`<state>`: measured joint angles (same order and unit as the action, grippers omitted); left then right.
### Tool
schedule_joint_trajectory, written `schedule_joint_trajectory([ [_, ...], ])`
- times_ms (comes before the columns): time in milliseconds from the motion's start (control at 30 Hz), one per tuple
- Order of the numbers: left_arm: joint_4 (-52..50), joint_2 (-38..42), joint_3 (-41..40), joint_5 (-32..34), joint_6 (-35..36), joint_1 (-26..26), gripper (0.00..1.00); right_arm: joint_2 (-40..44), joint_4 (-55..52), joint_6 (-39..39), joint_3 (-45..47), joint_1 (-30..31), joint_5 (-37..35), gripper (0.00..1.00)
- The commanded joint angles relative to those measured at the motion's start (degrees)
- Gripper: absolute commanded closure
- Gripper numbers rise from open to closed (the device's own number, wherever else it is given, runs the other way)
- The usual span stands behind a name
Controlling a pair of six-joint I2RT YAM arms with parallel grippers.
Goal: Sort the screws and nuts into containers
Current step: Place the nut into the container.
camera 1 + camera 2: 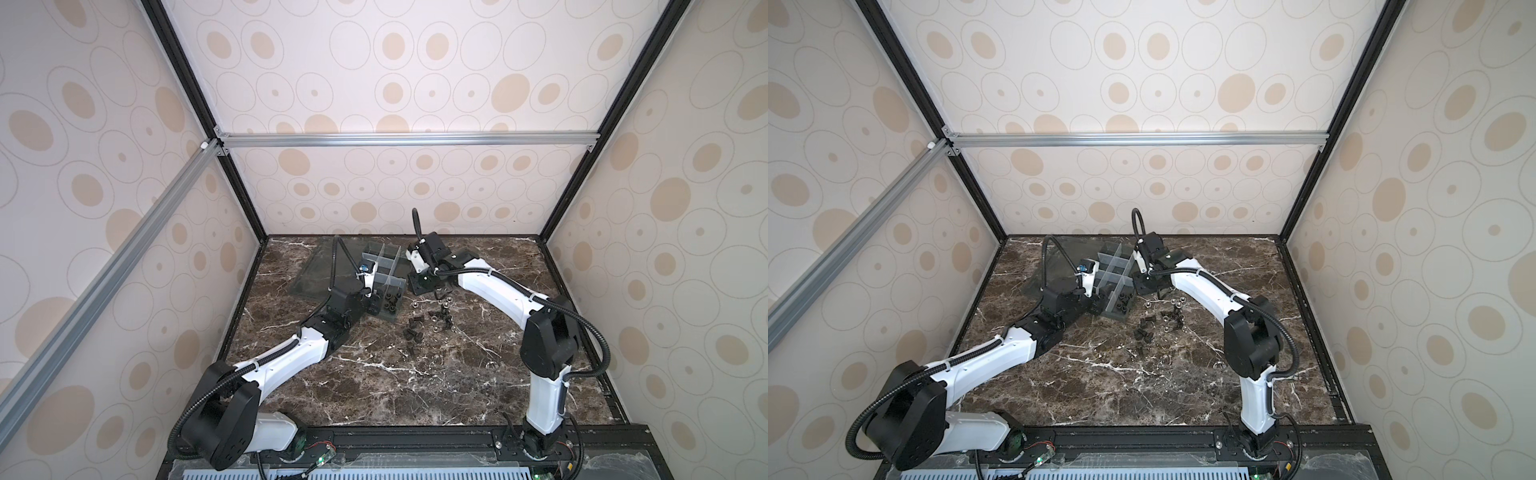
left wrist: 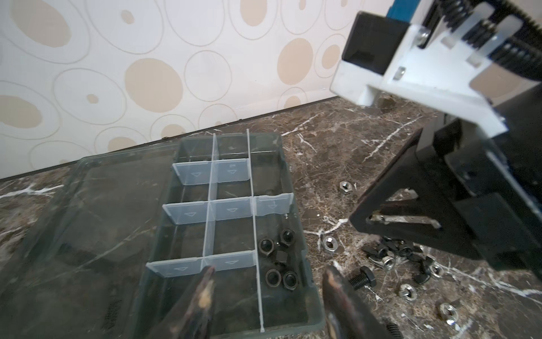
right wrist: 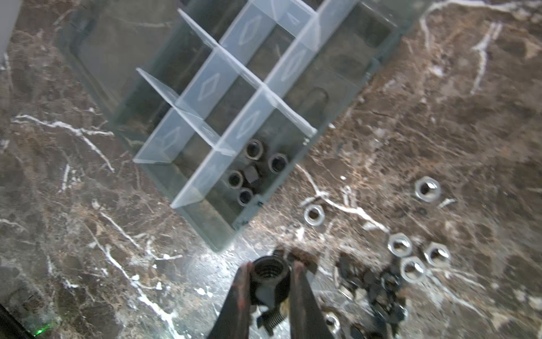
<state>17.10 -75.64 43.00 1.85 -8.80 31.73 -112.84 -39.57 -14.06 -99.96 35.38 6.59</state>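
Top view: organizer box (image 1: 384, 266) sits centre frame; screws (image 1: 411, 332) and nuts (image 1: 444, 305) lie scattered just right of it, slightly lower.
Left wrist: left gripper (image 2: 270, 270) spread wide over the box's nut-stocked cell (image 2: 281, 308), gripping nothing.
Right wrist: right gripper (image 3: 272, 265) pinching one black nut (image 3: 268, 274) tight, just beside the box corner.

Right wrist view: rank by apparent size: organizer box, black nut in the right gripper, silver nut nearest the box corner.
1. organizer box, by far.
2. black nut, held close to the lens, so its lead over the next is unsure.
3. silver nut, lying farther off.
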Motion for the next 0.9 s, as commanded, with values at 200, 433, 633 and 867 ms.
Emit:
schedule_joint_trajectory([
  [200, 0.82, 4.91, -2.07, 1.44, -1.03, -0.15, 0.41, -11.61, -2.48, 0.37, -11.35, 2.76, 2.78, 0.79],
  [433, 0.09, 5.57, -2.06, 2.15, -0.6, -0.13, 0.4, -12.01, -3.19, 1.04, -12.12, 2.84, 0.81, 0.61],
  [633, -1.5, 3.21, 1.05, -0.7, 1.51, 0.15, 0.39, -4.59, -2.25, 0.78, -6.01, 1.86, -4.59, 0.62],
  [867, -4.72, -4.7, 9.15, -3.92, 7.31, 4.75, 0.4, 7.3, 0.15, -2.17, 12.01, -5.17, -6.1, 0.64],
])
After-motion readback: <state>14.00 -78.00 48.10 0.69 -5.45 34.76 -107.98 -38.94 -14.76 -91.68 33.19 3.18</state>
